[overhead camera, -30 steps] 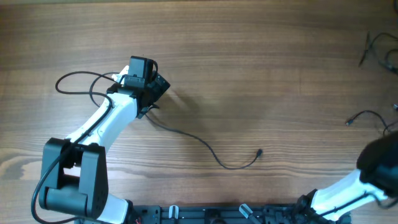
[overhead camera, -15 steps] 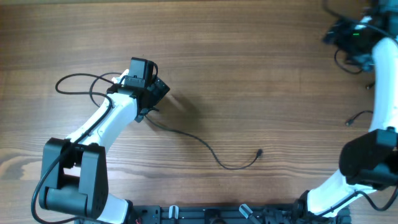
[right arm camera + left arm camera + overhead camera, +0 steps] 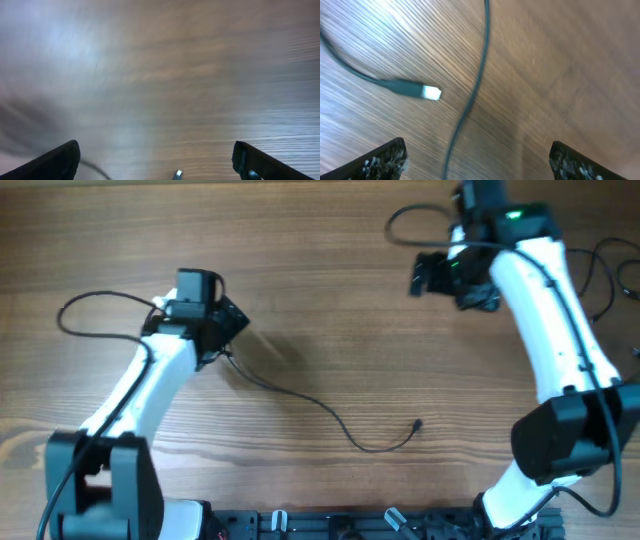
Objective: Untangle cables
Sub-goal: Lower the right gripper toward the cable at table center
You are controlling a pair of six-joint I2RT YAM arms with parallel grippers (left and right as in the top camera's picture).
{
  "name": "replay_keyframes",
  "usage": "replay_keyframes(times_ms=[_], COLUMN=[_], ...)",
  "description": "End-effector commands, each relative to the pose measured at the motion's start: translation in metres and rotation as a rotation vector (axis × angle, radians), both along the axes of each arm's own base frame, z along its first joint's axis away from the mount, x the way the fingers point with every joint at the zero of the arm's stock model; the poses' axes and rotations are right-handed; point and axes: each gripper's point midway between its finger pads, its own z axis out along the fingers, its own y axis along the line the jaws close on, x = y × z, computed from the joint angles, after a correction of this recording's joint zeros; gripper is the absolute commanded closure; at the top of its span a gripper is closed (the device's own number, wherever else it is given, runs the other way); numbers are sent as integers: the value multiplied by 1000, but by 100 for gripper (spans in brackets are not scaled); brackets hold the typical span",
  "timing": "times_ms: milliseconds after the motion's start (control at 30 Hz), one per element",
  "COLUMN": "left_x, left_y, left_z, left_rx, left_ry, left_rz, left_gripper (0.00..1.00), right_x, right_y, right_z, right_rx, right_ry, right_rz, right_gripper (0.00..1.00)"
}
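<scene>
- No writing, label, brand or number is readable from where I stand.
- Nothing legible on the brown wood-grain worktop [image 3: 330, 260] or the thin black cables [image 3: 338, 420].

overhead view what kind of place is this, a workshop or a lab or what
Probably a robotics lab bench: a left arm and a right arm mounted at the edge of a wooden table, with thin black cables lying loose on it.
</scene>
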Motion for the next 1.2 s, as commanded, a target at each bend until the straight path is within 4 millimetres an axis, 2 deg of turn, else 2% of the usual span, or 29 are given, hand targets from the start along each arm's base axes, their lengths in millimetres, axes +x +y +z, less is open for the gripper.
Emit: replay_keyframes(times_ms=[0, 167, 267, 367, 500, 600, 767, 1000, 1033, 1133, 1167], left_x=[-8, -46, -53, -57, -48, -39, -35, -35, -36, -34, -33], left_y=[35, 69, 88, 107, 122, 125, 125, 119, 117, 104, 98], left_z=[13, -3, -8, -17, -31, -43, -62, -85, -87, -91, -91], left_rx=[6, -17, -35, -59, -63, -62, -65, -97, -99, -131, -142], left_ry=[10, 161, 182, 195, 179, 170, 194, 242, 248, 263, 268], left_rz=[122, 307, 408, 525, 561, 557, 556, 546, 543, 508, 494], left_gripper=[6, 6, 9, 9, 9, 11, 20, 46, 54, 90, 96], right_x=[-22, -37, -51, -66, -84, -89, -93, -92, -92, -92, -92], right_y=[36, 76, 102, 112, 123, 138, 166, 182, 182, 182, 182], right_z=[-28, -56, -71, -85, -95, -94, -90, -88, -88, -88, -88], right_rx=[27, 97, 174, 176, 165, 180, 238, 262, 262, 261, 262], right_ry=[76, 99, 119, 150, 180, 170, 143, 108, 107, 108, 107], right_rz=[125, 198, 257, 292, 338, 377, 407, 427, 428, 427, 427], right_gripper=[0, 0, 4, 6, 9, 11, 14, 18, 18, 22, 22])
